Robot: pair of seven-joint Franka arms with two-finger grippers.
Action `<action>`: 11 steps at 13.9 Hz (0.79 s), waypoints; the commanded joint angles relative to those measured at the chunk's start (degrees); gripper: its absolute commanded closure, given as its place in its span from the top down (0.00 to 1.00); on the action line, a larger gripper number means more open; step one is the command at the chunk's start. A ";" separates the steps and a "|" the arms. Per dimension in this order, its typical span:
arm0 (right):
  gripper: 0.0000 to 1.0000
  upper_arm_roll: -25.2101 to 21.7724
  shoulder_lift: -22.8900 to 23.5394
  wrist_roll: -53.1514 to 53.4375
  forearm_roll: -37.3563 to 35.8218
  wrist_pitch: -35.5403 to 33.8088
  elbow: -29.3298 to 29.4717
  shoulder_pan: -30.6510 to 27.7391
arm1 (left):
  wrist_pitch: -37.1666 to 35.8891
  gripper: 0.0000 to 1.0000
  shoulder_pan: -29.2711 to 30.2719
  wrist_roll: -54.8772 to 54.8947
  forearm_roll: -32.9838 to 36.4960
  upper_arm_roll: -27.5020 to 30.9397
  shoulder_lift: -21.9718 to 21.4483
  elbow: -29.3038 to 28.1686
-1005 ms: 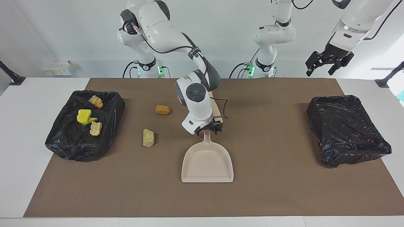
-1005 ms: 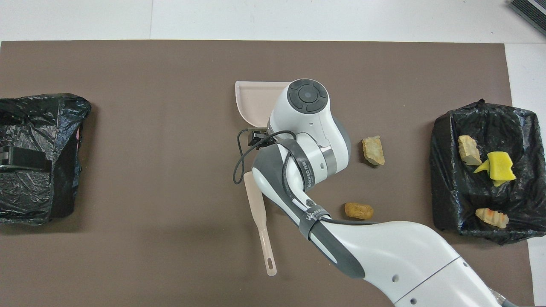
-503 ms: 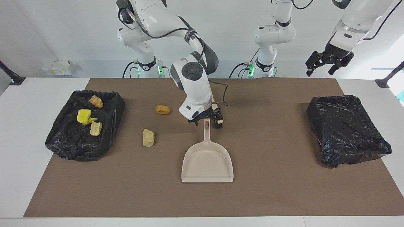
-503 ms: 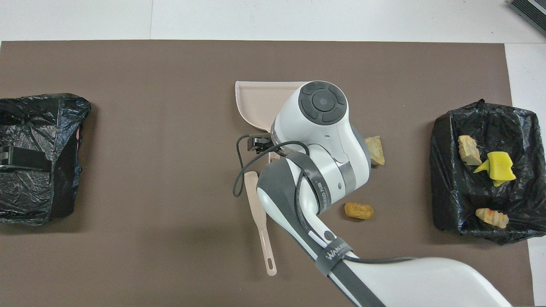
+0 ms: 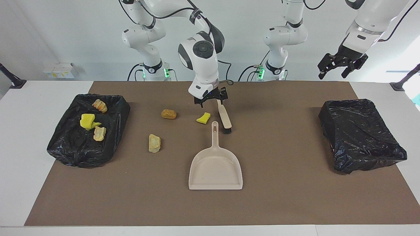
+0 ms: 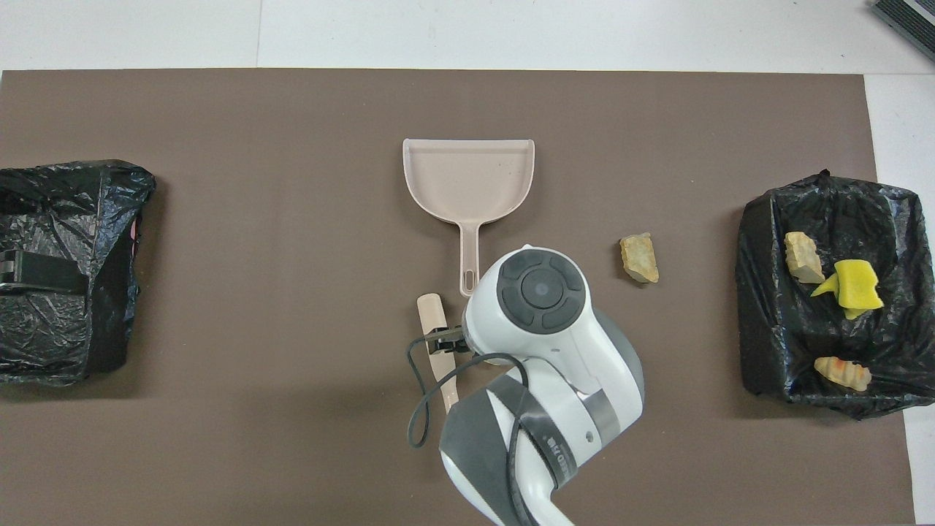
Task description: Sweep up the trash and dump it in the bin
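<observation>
Right gripper (image 5: pixel 211 99) hangs spread over the brush (image 5: pixel 224 116), near the dustpan (image 5: pixel 215 168); left gripper (image 5: pixel 341 67) waits, spread.

Smooth matt plastic dustpan (image 5: pixel 215 170) lies on a matt brown mat (image 5: pixel 282 196); the bin liner (image 5: pixel 361 134) is glossy, crinkled black film.

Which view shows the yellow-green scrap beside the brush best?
The facing view: the yellow-green scrap lies in plain sight on the mat, between the orange lump and the brush. In the overhead view the right arm covers that spot, so the scrap does not show.
</observation>
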 commanded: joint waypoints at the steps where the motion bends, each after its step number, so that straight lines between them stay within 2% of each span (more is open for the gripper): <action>1: 1.00 -0.04 -4.43 -0.24 1.16 3.26 -7.56 2.99 | -1.10 1.00 0.60 -0.04 0.86 -0.44 0.25 0.84; 5: 1.00 -0.04 -4.35 -0.06 1.16 9.23 -13.53 6.95 | -1.10 1.00 0.60 -0.04 0.86 -0.44 0.25 0.84; 7: 0.99 -0.04 -3.56 -0.06 1.16 11.00 -14.33 8.27 | -1.10 1.00 0.60 -0.04 0.86 -0.44 0.25 0.84; 9: 0.94 -0.04 -3.46 -0.32 1.16 11.09 -14.51 8.36 | -1.10 1.00 0.60 -0.04 0.86 -0.44 0.25 0.84; 11: 0.85 -0.04 -3.29 -0.93 1.16 11.09 -14.69 8.36 | -1.10 1.00 0.60 -0.04 0.86 -0.44 0.25 0.84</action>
